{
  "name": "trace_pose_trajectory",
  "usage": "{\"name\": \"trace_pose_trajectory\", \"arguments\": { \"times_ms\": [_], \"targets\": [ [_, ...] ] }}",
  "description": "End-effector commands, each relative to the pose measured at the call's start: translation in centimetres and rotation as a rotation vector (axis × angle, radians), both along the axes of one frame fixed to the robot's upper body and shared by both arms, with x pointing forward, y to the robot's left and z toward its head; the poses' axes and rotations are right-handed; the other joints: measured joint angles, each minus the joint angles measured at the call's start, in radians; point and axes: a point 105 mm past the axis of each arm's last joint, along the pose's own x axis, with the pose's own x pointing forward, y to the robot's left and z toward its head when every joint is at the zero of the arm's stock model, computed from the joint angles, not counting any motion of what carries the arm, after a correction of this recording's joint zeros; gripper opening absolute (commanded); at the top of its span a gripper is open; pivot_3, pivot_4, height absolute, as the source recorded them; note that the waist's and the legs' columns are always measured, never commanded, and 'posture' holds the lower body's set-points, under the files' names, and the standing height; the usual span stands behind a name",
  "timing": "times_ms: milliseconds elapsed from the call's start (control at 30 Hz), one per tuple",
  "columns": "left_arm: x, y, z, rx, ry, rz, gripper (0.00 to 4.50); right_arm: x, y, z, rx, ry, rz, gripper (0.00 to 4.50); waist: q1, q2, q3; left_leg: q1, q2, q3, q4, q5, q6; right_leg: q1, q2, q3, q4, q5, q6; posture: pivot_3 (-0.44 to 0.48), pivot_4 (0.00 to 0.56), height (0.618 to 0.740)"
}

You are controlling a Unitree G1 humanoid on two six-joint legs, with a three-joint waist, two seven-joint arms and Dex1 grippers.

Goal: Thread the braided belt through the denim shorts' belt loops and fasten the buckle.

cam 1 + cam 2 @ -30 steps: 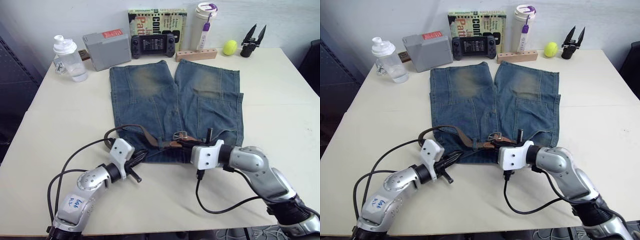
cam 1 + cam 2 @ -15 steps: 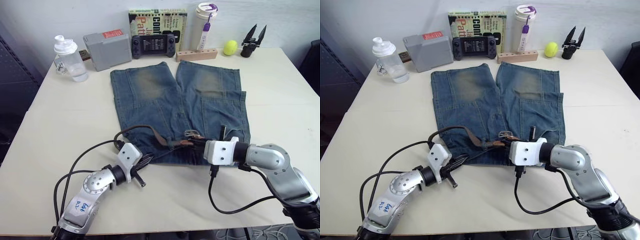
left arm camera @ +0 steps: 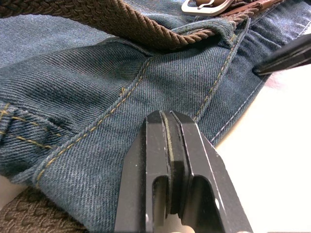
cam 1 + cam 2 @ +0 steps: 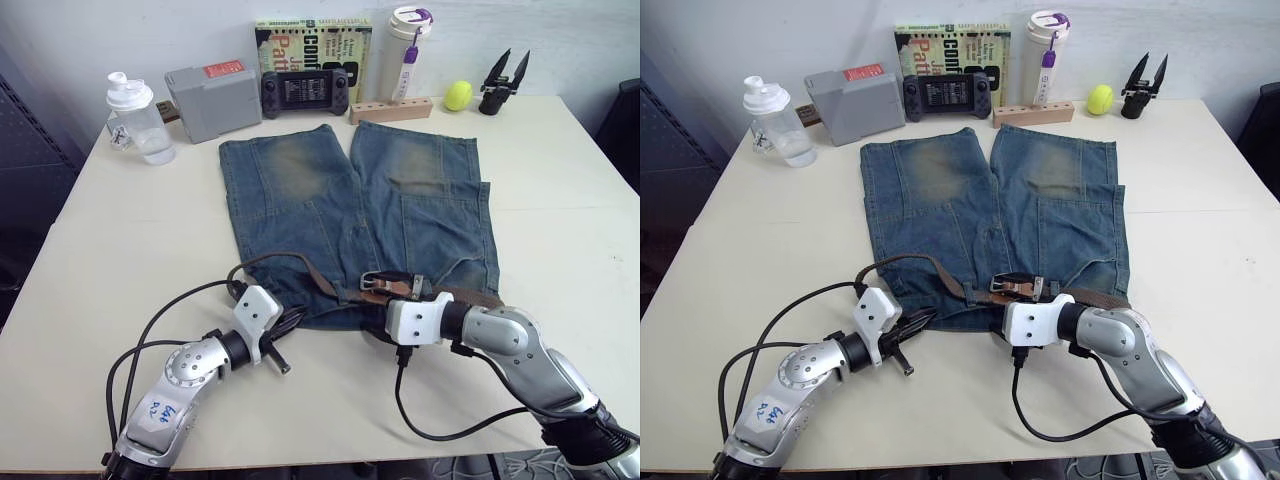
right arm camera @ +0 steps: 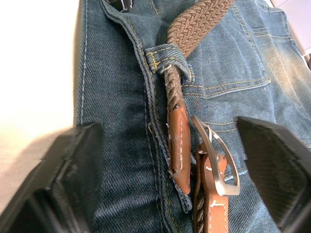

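Note:
The denim shorts [image 4: 360, 215] lie flat on the table, waistband nearest me. The braided belt [image 4: 285, 263] arches up at the waistband's left, passes through a belt loop [image 5: 163, 56] and ends in a tan tip [image 5: 179, 141] beside the silver buckle [image 4: 384, 283]. More belt runs on to the right [image 4: 470, 297]. My right gripper [image 4: 392, 305] stands wide open, one finger over the table, the other over the shorts, with tip and buckle lying between them untouched. My left gripper [image 3: 165, 116] is shut, its tips against the waistband's edge at the left.
Along the table's far edge stand a clear bottle [image 4: 135, 118], a grey box [image 4: 212, 98], a game console [image 4: 305, 92], a book [image 4: 315, 40], a tumbler [image 4: 408, 50], a wooden block [image 4: 392, 108], a yellow ball [image 4: 459, 95] and a black tool [image 4: 503, 78]. Black cables trail over the near table.
My right gripper has opened wide and shifted a little left along the waistband. The belt tip and buckle now lie flat on the shorts. The left gripper stays shut in place.

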Motion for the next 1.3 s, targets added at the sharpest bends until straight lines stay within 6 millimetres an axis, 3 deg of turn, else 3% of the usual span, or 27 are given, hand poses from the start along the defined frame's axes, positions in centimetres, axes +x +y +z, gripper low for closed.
{"name": "trace_pose_trajectory", "arguments": {
  "times_ms": [33,267,667,1067,1167,1233,1300],
  "targets": [
    [-0.2,1.3,-2.5,0.057,0.092,0.05,0.0,-0.2,-0.5,2.7,0.032,-0.057,0.007,4.44,0.0,0.0,0.0,0.0,0.0,0.0,0.0,0.0,0.0,0.0,0.0,0.0,0.0,0.0,0.0,0.0,0.15,0.722],
    [-0.2,1.1,-2.5,0.054,0.098,0.044,0.0,0.3,-1.9,3.7,0.022,-0.083,-0.038,4.44,0.0,0.0,0.0,0.0,0.0,0.0,0.0,0.0,0.0,0.0,0.0,0.0,0.0,0.0,0.0,0.0,0.15,0.722],
    [-0.4,1.0,-2.6,0.051,0.106,0.041,0.0,1.4,-1.8,5.3,0.045,-0.13,-0.057,4.44,0.0,0.0,0.0,0.0,0.0,0.0,0.0,0.0,0.0,0.0,0.0,0.0,0.0,0.0,0.0,0.0,0.15,0.722],
    [-0.4,0.9,-2.5,0.047,0.107,0.043,0.0,1.3,-0.9,3.9,0.0,-0.126,-0.008,4.44,0.0,0.0,0.0,0.0,0.0,0.0,0.0,0.0,0.0,0.0,0.0,0.0,0.0,0.0,0.0,0.0,0.15,0.722],
    [-0.4,1.0,-2.5,0.047,0.106,0.045,0.0,1.2,-0.6,3.7,-0.003,-0.129,0.006,3.69,0.0,0.0,0.0,0.0,0.0,0.0,0.0,0.0,0.0,0.0,0.0,0.0,0.0,0.0,0.0,0.0,0.15,0.722],
    [-0.3,1.0,-2.5,0.047,0.104,0.046,0.0,1.2,-0.3,3.5,-0.009,-0.128,0.014,2.96,0.0,0.0,0.0,0.0,0.0,0.0,0.0,0.0,0.0,0.0,0.0,0.0,0.0,0.0,0.0,0.0,0.15,0.722],
    [-0.3,1.0,-2.5,0.047,0.104,0.047,0.0,1.1,-0.2,3.1,-0.028,-0.127,0.024,1.81,0.0,0.0,0.0,0.0,0.0,0.0,0.0,0.0,0.0,0.0,0.0,0.0,0.0,0.0,0.0,0.0,0.15,0.722]
  ]
}}
